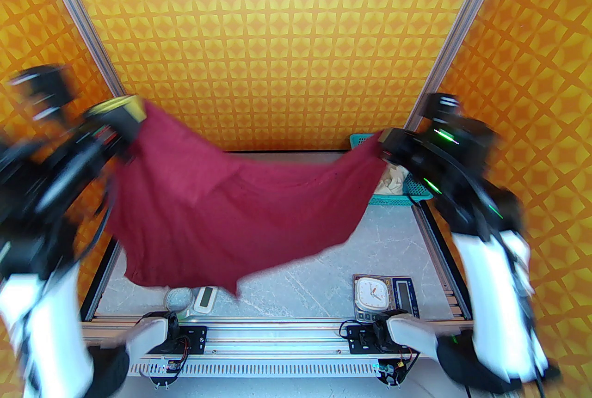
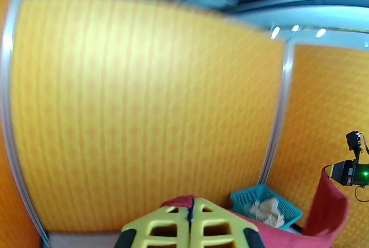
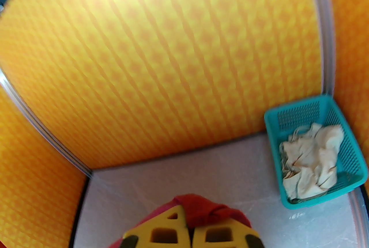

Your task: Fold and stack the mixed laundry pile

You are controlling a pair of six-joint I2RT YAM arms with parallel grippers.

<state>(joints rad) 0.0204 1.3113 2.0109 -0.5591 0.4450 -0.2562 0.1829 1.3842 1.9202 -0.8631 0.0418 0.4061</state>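
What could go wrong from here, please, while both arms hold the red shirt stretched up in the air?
1. The left gripper and right gripper each pinch just a small bunch of the dark red shirt, and the arms look motion-blurred; a corner might slip free.
2. The shirt's low hem hangs near the round container and the small white device at the near edge; laying it down could drag them.

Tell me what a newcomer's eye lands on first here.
The dark red shirt, stretched in mid-air between the shut left gripper and right gripper, sags across the middle of the overhead view above the table. Next, the cream-white shorts lie crumpled in the teal mesh basket at the table's far right corner, against loud orange-patterned walls.
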